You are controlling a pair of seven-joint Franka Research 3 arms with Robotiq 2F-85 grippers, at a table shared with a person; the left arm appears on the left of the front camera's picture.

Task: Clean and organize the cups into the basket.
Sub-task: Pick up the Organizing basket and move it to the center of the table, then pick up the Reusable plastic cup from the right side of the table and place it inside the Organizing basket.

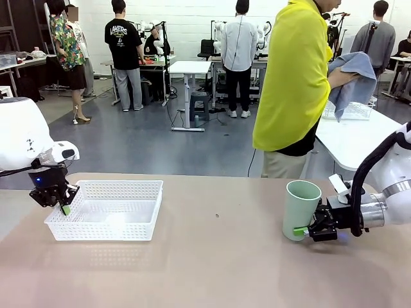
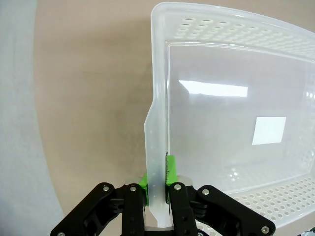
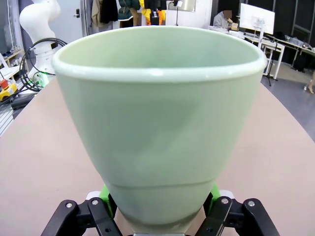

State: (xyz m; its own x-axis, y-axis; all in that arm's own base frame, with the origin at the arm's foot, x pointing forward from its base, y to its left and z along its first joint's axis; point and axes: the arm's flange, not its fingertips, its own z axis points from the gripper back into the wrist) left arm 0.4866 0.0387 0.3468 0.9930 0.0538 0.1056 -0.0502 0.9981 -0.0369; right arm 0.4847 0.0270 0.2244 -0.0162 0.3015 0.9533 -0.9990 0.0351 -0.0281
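left wrist view: the green pads (image 2: pixel 171 169) of the left gripper (image 2: pixel 157 179) are seen clenched on an end wall of the basket (image 2: pixel 158 73), one pad inside and one outside, with the thin white wall pinched between them. the basket's glossy floor is seen beyond, bare, with the lattice holes along its sides. in the right wrist view the right gripper (image 3: pixel 158 196) is closed around the narrow lower part of the mint green cup (image 3: pixel 157 108), a green pad pressed to each side. from the front, the cup is seen upright on the table (image 1: pixel 212 256), mouth up, at the robot's right and well apart from the basket, which is at the left. at the far side a person (image 1: pixel 292 77) in a yellow top is seen with a blue-grey cloth (image 1: pixel 356 80) held up.
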